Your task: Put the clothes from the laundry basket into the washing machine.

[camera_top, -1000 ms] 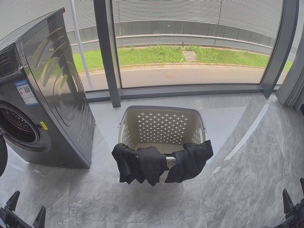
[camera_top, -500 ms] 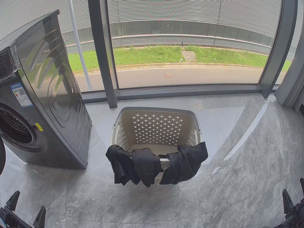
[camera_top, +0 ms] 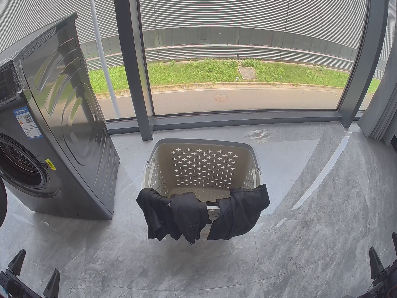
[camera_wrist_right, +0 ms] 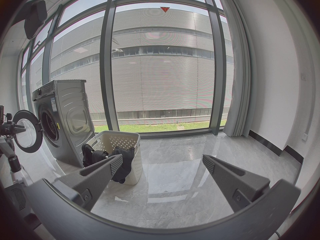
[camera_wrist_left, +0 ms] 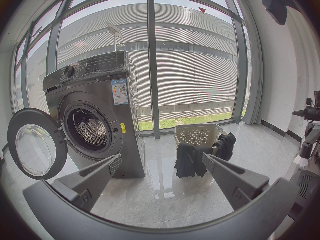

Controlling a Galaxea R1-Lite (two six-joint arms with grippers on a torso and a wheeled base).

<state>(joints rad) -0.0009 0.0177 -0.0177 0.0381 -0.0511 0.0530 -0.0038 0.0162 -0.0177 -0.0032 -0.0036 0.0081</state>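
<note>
Across the laundry basket (camera_top: 202, 166) rim hang dark clothes (camera_top: 188, 214) (perhaps three).

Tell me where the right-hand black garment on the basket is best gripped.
Probably the bunched fold where the right-hand garment crosses the near rim of the laundry basket, coming from above on the robot's side: it drapes outward there, so lifting straight up should free it.

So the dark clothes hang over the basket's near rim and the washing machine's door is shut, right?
Not quite: the door stands open, as the left wrist view shows. The dark clothes do hang over the near rim of the basket.
</note>
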